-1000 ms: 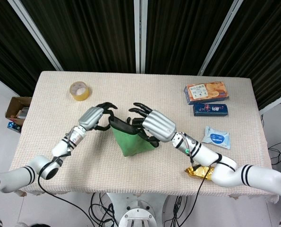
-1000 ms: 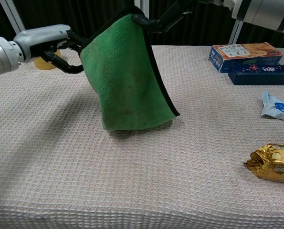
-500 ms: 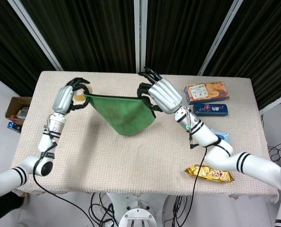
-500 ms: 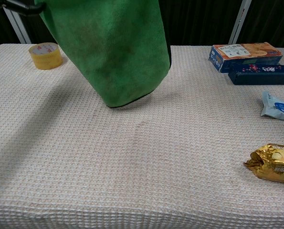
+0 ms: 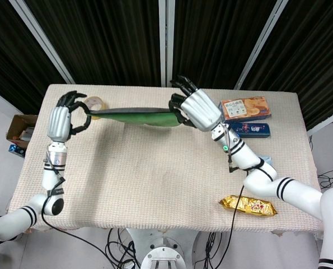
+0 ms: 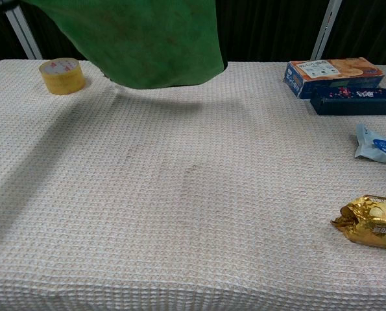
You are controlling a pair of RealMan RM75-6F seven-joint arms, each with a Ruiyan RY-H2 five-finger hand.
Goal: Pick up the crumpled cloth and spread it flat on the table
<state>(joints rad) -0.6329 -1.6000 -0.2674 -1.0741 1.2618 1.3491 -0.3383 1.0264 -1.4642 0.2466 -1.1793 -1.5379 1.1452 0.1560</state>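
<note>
The left robot hand [image 5: 60, 120] grips one end of the green cloth [image 5: 135, 118], and the right robot hand [image 5: 197, 111] grips the other end. The cloth is pulled out long between them, up in the air above the back of the bench [image 5: 155, 179]. A roll of yellow tape [image 6: 62, 76] sits near the left robot hand. An orange box [image 5: 244, 109] and a blue box [image 5: 249, 130] lie by the right one. A white packet [image 6: 378, 144] and a gold packet [image 5: 249, 205] lie nearer the front.
</note>
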